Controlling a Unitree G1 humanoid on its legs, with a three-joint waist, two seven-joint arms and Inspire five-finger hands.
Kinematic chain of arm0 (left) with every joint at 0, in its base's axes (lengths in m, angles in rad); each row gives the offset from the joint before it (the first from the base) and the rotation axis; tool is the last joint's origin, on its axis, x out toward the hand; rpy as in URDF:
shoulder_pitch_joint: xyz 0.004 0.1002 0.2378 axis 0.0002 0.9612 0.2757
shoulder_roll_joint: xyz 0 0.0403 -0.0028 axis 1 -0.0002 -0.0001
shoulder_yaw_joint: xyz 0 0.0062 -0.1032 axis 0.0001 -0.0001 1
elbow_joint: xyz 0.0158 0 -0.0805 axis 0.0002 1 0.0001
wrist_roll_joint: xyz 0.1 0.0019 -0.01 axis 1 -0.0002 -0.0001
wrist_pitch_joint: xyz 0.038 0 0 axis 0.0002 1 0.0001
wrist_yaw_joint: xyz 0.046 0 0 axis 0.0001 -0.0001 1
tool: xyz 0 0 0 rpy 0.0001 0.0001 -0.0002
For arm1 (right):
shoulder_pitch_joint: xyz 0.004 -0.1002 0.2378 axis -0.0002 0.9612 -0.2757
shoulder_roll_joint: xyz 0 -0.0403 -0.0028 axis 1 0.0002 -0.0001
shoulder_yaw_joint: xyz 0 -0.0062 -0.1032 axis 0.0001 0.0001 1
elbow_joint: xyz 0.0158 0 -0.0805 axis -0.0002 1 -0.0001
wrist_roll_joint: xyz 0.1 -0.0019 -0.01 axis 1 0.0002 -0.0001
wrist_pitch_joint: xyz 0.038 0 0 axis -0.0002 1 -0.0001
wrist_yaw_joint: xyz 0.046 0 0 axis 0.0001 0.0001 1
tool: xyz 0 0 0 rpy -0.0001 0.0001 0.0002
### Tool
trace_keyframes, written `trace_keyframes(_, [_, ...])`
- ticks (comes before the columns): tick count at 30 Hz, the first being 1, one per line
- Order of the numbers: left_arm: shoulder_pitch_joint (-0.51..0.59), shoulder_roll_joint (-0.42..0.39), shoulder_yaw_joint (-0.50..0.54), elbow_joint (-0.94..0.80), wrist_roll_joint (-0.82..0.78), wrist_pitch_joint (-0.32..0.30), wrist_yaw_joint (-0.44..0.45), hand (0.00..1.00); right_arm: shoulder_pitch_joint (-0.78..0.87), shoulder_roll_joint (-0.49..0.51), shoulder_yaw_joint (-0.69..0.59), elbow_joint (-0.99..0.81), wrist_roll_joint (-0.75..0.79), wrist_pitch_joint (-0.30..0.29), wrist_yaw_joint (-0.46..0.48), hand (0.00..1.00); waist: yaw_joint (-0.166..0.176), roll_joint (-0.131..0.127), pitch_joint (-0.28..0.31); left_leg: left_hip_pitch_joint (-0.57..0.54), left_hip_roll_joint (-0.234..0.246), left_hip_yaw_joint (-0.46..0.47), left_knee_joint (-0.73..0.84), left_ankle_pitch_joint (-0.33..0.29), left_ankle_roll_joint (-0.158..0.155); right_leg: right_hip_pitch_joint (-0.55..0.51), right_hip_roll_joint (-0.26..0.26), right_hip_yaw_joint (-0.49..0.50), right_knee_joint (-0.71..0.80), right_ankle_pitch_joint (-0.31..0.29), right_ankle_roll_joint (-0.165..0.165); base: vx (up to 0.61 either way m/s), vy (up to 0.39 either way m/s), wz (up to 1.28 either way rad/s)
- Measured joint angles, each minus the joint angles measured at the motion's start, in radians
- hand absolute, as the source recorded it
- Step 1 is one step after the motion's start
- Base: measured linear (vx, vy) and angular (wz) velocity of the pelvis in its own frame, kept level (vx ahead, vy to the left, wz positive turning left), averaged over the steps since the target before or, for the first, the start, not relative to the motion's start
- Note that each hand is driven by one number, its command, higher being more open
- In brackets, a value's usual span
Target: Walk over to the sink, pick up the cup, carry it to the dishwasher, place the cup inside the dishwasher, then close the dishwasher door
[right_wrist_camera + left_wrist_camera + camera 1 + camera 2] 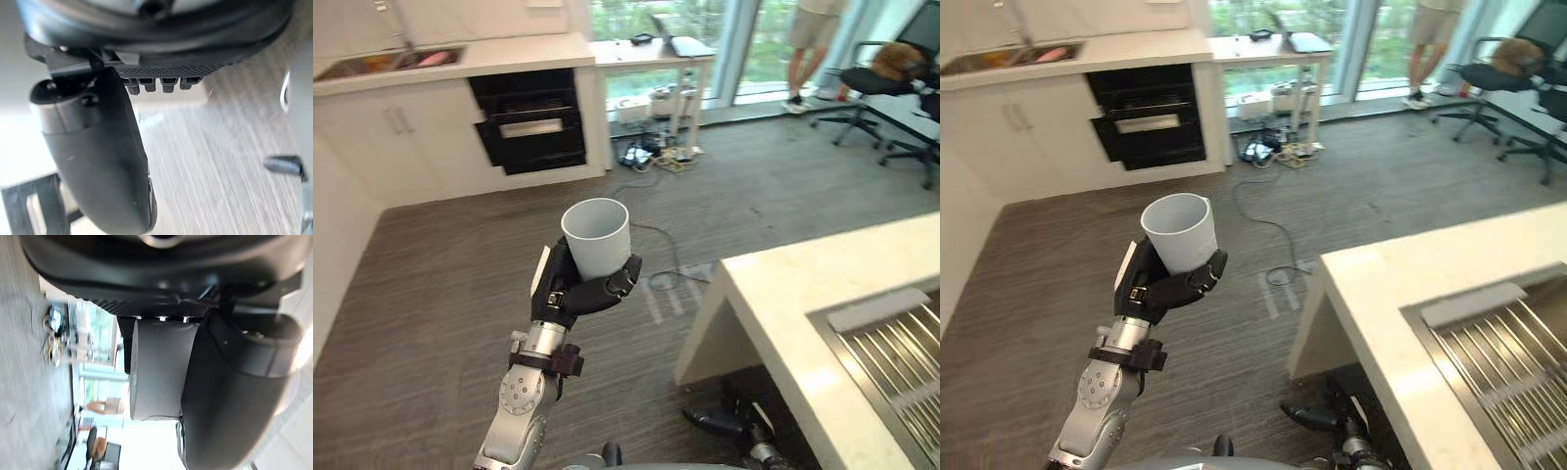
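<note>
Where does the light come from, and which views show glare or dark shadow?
Left eye view: daylight enters through the far windows; the counter top shines pale, with dark shadow beneath. Left wrist view: the cup in the left hand is evenly lit, with white glare beside the hand. Right wrist view: an overbright white area beside the right hand.

Grey floor (440,264): cable tangle (656,157) by desk (651,49), office chair (886,69). White counter (783,284): inset sink (891,352).
</note>
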Motion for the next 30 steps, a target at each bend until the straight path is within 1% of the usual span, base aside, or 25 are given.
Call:
trace_keyframes(1, [0.000,-0.004,0.014,0.000,0.000,-0.002,0.008,0.00,0.002,0.006,0.007,-0.014,0.000,-0.006,0.012,1.00,0.000,0.000,0.001,-0.013,0.006,-0.028,0.008,0.000,0.000,-0.017,0.057,0.042,-0.059,-0.050,0.007,0.01,-0.041,0.77])
trace_keyframes(2, [0.000,-0.005,0.018,0.000,-0.001,-0.003,0.014,0.00,0.003,0.007,0.011,-0.020,0.000,-0.010,0.015,1.00,-0.001,0.001,0.002,-0.019,0.008,-0.043,0.013,0.000,0.000,-0.026,0.084,0.058,-0.098,-0.063,0.009,0.01,-0.106,0.78])
trace_keyframes(3, [0.000,-0.005,0.022,0.000,-0.002,-0.003,0.022,0.00,0.008,0.008,0.022,-0.037,0.000,-0.012,0.016,1.00,-0.005,0.000,0.003,-0.034,0.010,-0.070,0.024,0.000,0.000,-0.043,0.136,0.102,-0.185,-0.070,0.010,0.00,-0.152,0.73])
trace_keyframes(4, [0.000,-0.006,0.021,0.000,-0.001,-0.005,0.022,0.00,0.009,0.010,0.024,-0.054,0.000,-0.014,0.016,1.00,-0.009,-0.004,0.008,-0.054,0.007,-0.080,0.039,-0.001,-0.001,-0.056,0.177,0.154,-0.267,-0.070,0.009,-0.01,-0.170,0.73])
trace_keyframes(5, [0.000,-0.005,0.020,0.000,-0.001,-0.008,0.022,0.00,0.010,0.012,0.026,-0.067,0.000,-0.014,0.016,1.00,-0.012,-0.013,0.011,-0.063,0.000,-0.085,0.052,-0.003,-0.004,-0.057,0.191,0.181,-0.312,-0.072,0.006,-0.01,-0.170,0.99])
trace_keyframes(6, [0.011,-0.008,0.013,0.003,0.000,-0.010,0.022,0.00,0.018,0.012,0.031,-0.089,0.000,-0.014,0.014,1.00,-0.034,-0.025,0.013,-0.074,-0.024,-0.109,0.068,-0.007,-0.014,-0.056,0.198,0.206,-0.331,-0.035,-0.003,0.05,-0.133,0.92])
trace_keyframes(8, [0.023,-0.032,-0.015,0.002,0.002,-0.010,0.017,0.00,0.030,0.005,0.033,-0.099,0.001,-0.011,0.012,1.00,-0.043,-0.019,0.016,-0.089,-0.012,-0.090,0.108,-0.013,-0.022,-0.041,0.193,0.161,-0.332,-0.030,-0.008,0.14,-0.148,0.80])
trace_keyframes(9, [0.032,-0.042,-0.032,0.000,0.002,-0.010,0.015,0.00,0.033,-0.004,0.048,-0.113,0.001,0.001,0.012,1.00,-0.022,-0.007,0.009,-0.090,-0.003,-0.097,0.121,-0.030,-0.036,-0.019,0.202,0.141,-0.346,-0.024,-0.005,0.14,-0.138,0.44])
trace_keyframes(10, [0.034,-0.044,-0.032,0.000,0.002,-0.010,0.013,0.00,0.033,-0.005,0.058,-0.121,0.001,0.002,0.013,1.00,-0.021,-0.011,0.008,-0.093,0.002,-0.099,0.127,-0.040,-0.035,-0.006,0.205,0.131,-0.358,-0.021,-0.008,0.18,-0.151,0.52])
trace_keyframes(11, [0.032,-0.050,-0.032,-0.003,0.002,-0.010,0.010,0.00,0.036,-0.001,0.071,-0.154,0.002,0.005,0.013,1.00,-0.029,-0.003,0.002,-0.127,0.026,-0.069,0.177,-0.067,-0.043,0.017,0.213,0.093,-0.388,-0.012,-0.014,0.16,-0.118,0.62])
trace_keyframes(12, [0.032,-0.055,-0.032,-0.009,0.002,-0.010,0.007,0.00,0.039,0.002,0.076,-0.172,0.005,0.005,0.013,1.00,-0.035,0.002,-0.001,-0.153,0.044,-0.042,0.221,-0.087,-0.039,0.026,0.220,0.070,-0.397,-0.011,-0.015,0.16,-0.110,0.84])
trace_keyframes(13, [0.035,-0.069,-0.031,-0.024,0.002,-0.010,-0.001,0.00,0.042,-0.006,0.082,-0.205,0.011,0.006,0.012,1.00,-0.033,0.006,-0.001,-0.198,0.075,0.022,0.307,-0.117,-0.042,0.038,0.234,0.039,-0.402,-0.010,-0.014,0.13,-0.051,0.81])
trace_keyframes(14, [0.038,-0.073,-0.030,-0.031,0.000,-0.010,-0.010,0.00,0.042,-0.008,0.080,-0.227,0.011,0.011,0.010,1.00,-0.025,0.005,-0.004,-0.220,0.088,0.079,0.353,-0.121,-0.033,0.055,0.238,0.019,-0.402,-0.010,-0.014,0.15,-0.034,0.79])
trace_keyframes(15, [0.040,-0.073,-0.028,-0.033,0.000,-0.010,-0.015,0.00,0.043,-0.008,0.079,-0.240,0.012,0.012,0.007,1.00,-0.025,0.003,-0.005,-0.223,0.090,0.109,0.358,-0.119,-0.029,0.062,0.238,0.012,-0.402,-0.010,-0.014,0.16,-0.001,0.84])
trace_keyframes(16, [0.047,-0.073,-0.025,-0.041,-0.002,-0.010,-0.024,0.00,0.041,-0.010,0.076,-0.261,0.016,0.012,0.003,1.00,-0.024,0.003,-0.010,-0.219,0.092,0.156,0.343,-0.115,-0.009,0.071,0.236,0.007,-0.404,-0.011,-0.015,0.11,0.033,0.78])
trace_keyframes(17, [0.052,-0.074,-0.025,-0.047,-0.009,-0.011,-0.035,0.00,0.031,-0.010,0.066,-0.268,0.031,0.012,-0.003,1.00,-0.020,0.003,-0.011,-0.208,0.082,0.180,0.296,-0.104,0.008,0.068,0.233,0.005,-0.406,-0.014,-0.019,0.07,0.047,0.70])
trace_keyframes(18, [0.054,-0.072,-0.024,-0.047,-0.014,-0.014,-0.038,0.00,0.021,-0.006,0.063,-0.267,0.032,0.012,-0.007,1.00,-0.016,0.001,-0.012,-0.199,0.073,0.192,0.262,-0.092,0.013,0.068,0.229,0.005,-0.411,-0.016,-0.021,0.02,0.051,0.45])
trace_keyframes(19, [0.062,-0.072,-0.025,-0.044,-0.029,-0.014,-0.038,0.00,0.002,-0.001,0.061,-0.264,0.034,0.012,-0.012,1.00,-0.007,-0.004,-0.015,-0.179,0.047,0.203,0.188,-0.055,0.014,0.065,0.214,0.007,-0.427,-0.018,-0.023,-0.03,0.046,0.21])
trace_keyframes(20, [0.071,-0.072,-0.027,-0.040,-0.032,-0.015,-0.042,0.00,-0.010,0.000,0.061,-0.262,0.034,0.012,-0.013,1.00,-0.001,-0.003,-0.016,-0.151,0.028,0.217,0.107,-0.034,0.012,0.065,0.202,0.008,-0.444,-0.018,-0.018,-0.04,0.037,0.11])
trace_keyframes(21, [0.071,-0.072,-0.028,-0.027,-0.033,-0.020,-0.051,0.00,-0.014,0.000,0.061,-0.257,0.033,0.012,-0.015,1.00,-0.001,-0.001,-0.017,-0.137,0.025,0.233,0.074,-0.025,0.017,0.066,0.197,0.008,-0.448,-0.018,-0.015,-0.04,0.022,0.16])
trace_keyframes(22, [0.069,-0.070,-0.030,-0.003,-0.034,-0.022,-0.068,0.00,-0.017,0.003,0.061,-0.241,0.033,0.013,-0.025,1.00,-0.013,0.003,-0.019,-0.109,0.017,0.250,0.014,0.011,0.019,0.071,0.194,0.003,-0.447,-0.017,-0.014,-0.01,0.015,0.24])
trace_keyframes(23, [0.069,-0.062,-0.042,0.021,-0.033,-0.028,-0.076,0.00,-0.016,0.006,0.061,-0.224,0.033,0.015,-0.033,1.00,-0.021,0.003,-0.020,-0.069,0.005,0.237,-0.051,0.058,0.021,0.079,0.194,0.002,-0.444,-0.017,-0.014,0.01,0.012,0.29])
trace_keyframes(24, [0.069,-0.058,-0.049,0.030,-0.031,-0.031,-0.077,0.00,-0.014,0.007,0.059,-0.215,0.033,0.016,-0.038,1.00,-0.025,0.005,-0.022,-0.055,0.001,0.229,-0.084,0.077,0.025,0.080,0.196,0.002,-0.442,-0.017,-0.014,0.02,0.004,0.30])
trace_keyframes(26, [0.057,-0.037,-0.069,0.075,-0.029,-0.033,-0.078,0.00,-0.016,0.007,0.050,-0.185,0.033,0.019,-0.050,1.00,-0.042,0.004,-0.022,-0.053,-0.003,0.205,-0.105,0.097,0.027,0.078,0.201,0.011,-0.437,-0.017,-0.014,-0.01,-0.032,0.30])
trace_keyframes(30, [0.060,-0.006,-0.063,0.109,-0.029,-0.033,-0.068,0.00,-0.020,0.005,0.039,-0.165,0.033,0.019,-0.053,1.00,-0.044,0.005,-0.023,-0.050,0.003,0.202,-0.107,0.107,0.024,0.081,0.210,0.032,-0.442,-0.017,-0.014,-0.05,-0.045,0.02])
